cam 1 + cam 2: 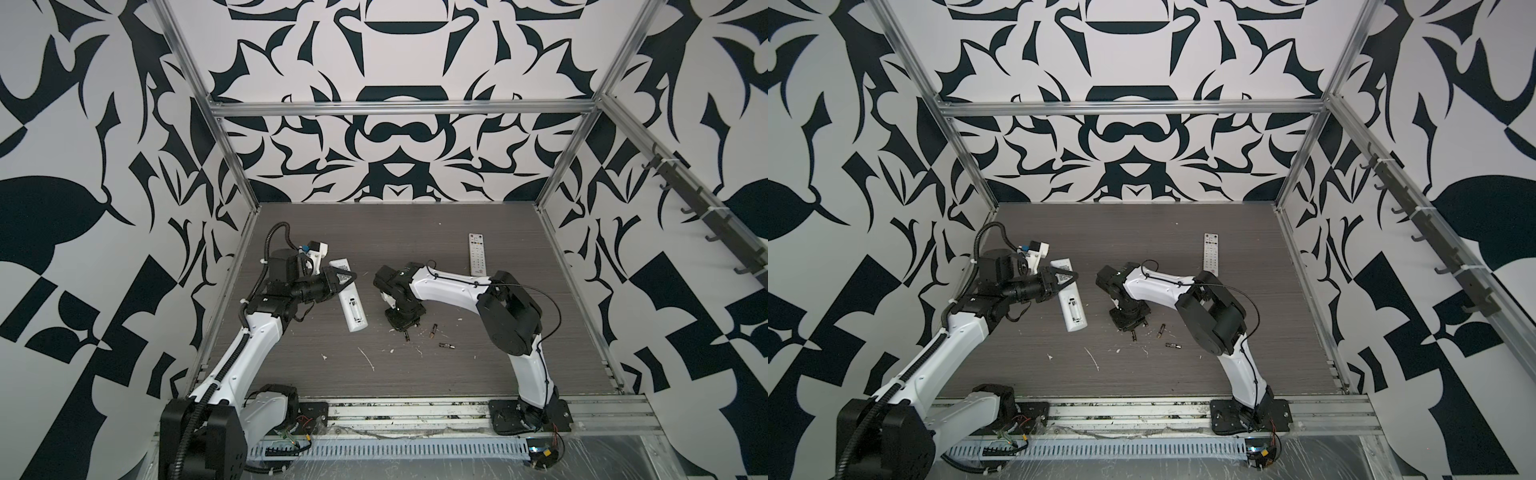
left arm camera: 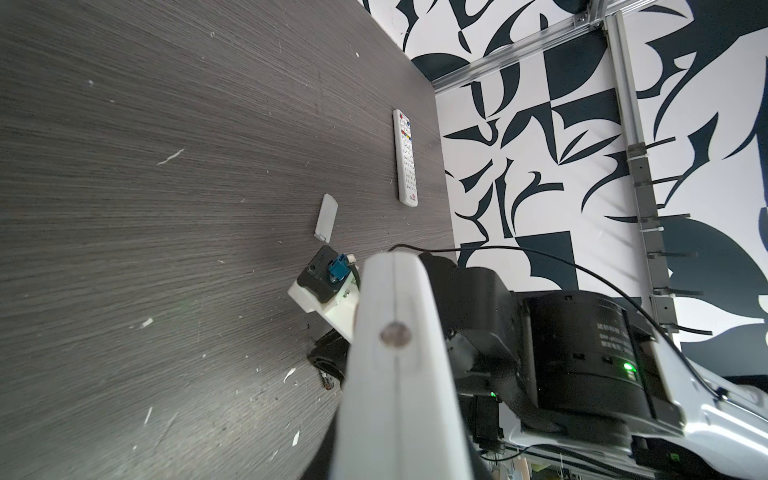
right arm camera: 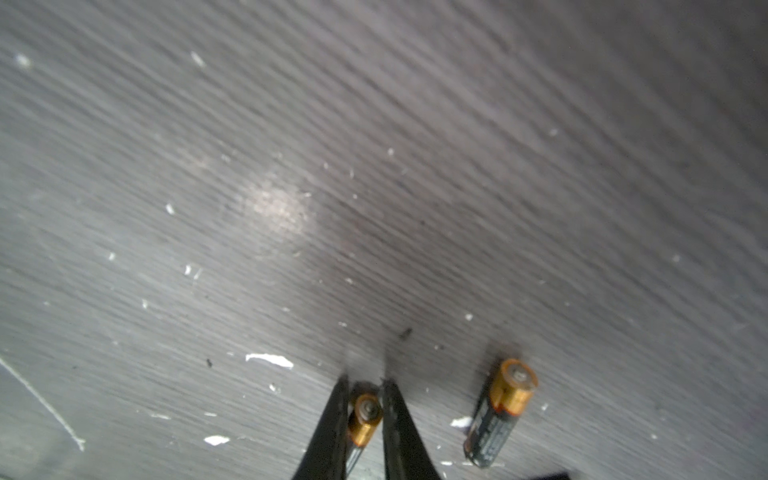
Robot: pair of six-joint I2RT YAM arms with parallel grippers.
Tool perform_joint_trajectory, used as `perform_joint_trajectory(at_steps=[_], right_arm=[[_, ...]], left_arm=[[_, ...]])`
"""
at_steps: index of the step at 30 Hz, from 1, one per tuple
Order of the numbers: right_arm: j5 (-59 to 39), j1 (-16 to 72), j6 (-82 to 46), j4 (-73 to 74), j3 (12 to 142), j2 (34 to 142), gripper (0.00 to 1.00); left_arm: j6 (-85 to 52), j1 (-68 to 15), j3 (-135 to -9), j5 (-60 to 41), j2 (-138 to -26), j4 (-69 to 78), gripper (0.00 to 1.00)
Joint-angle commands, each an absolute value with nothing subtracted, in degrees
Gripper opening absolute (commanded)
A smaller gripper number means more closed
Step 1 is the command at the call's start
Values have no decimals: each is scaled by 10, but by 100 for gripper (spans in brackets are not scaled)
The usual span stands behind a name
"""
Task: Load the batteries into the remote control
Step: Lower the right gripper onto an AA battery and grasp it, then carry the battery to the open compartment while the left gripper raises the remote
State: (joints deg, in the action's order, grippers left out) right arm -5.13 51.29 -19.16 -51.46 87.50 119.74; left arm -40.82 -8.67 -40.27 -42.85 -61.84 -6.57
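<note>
Right pincer (image 3: 364, 379) of mine is narrow, pinched on a battery (image 3: 365, 419) down at the table (image 3: 291, 208), its long axis twelve-to-six. At about ten o'clock, my left pincer (image 1: 347, 277) clamps the remote (image 1: 354, 316).

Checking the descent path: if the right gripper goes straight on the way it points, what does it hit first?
The right gripper points down at the table. First in line is the battery lying between its fingers. Whether they touch it is unclear.
</note>
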Motion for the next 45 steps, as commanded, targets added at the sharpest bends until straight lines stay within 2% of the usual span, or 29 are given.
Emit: perform_joint_trajectory(at_steps=[1, 11, 27, 34, 45], right_arm=[[-60, 514, -192, -510, 864, 1204, 15], [-68, 510, -183, -497, 870, 1172, 0], [-61, 497, -187, -434, 900, 919, 0], [-81, 498, -192, -397, 992, 936, 0], [-137, 497, -224, -291, 998, 976, 0]], left_arm=[[-399, -88, -410, -432, -621, -53, 0], [-403, -88, -426, -426, -657, -26, 0], [-491, -88, -440, -358, -686, 94, 0], [-515, -90, -463, -376, -706, 129, 0], [-545, -111, -473, -378, -721, 166, 0]])
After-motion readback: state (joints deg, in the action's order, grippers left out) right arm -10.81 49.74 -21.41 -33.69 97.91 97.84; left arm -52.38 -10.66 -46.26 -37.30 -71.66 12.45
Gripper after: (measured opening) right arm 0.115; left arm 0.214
